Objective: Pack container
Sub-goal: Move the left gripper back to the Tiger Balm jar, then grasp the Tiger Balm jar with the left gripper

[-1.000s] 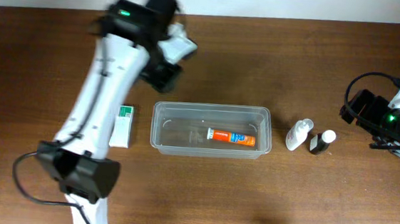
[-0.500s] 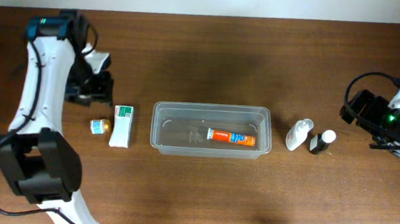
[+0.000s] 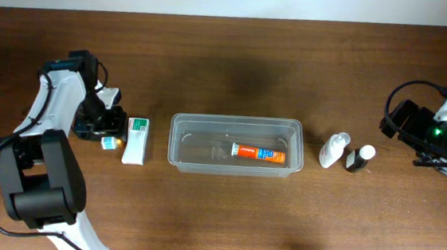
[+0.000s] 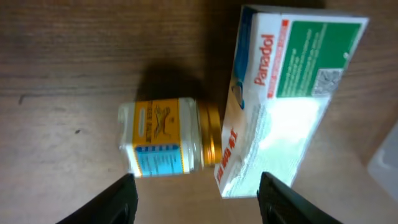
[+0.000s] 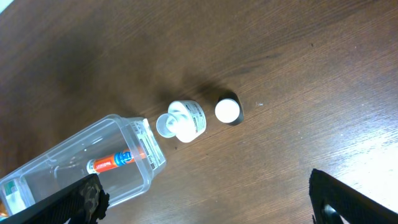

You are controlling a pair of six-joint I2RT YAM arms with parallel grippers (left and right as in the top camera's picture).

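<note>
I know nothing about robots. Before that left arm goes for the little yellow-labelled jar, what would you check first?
1. Left gripper open: ok, fingers spread wide.
2. Small jar centred between the fingers: not ok, it lies on its side nearer one finger.
3. Jar free of the Panadol box: not ok, its gold lid sits right against the box.
4. Room in the container: ok, only the orange tube lies in it.
5. Right gripper out of the way: ok, it is off to the side of the container, past the two bottles.
6. Height above the jar: cannot tell.
</note>
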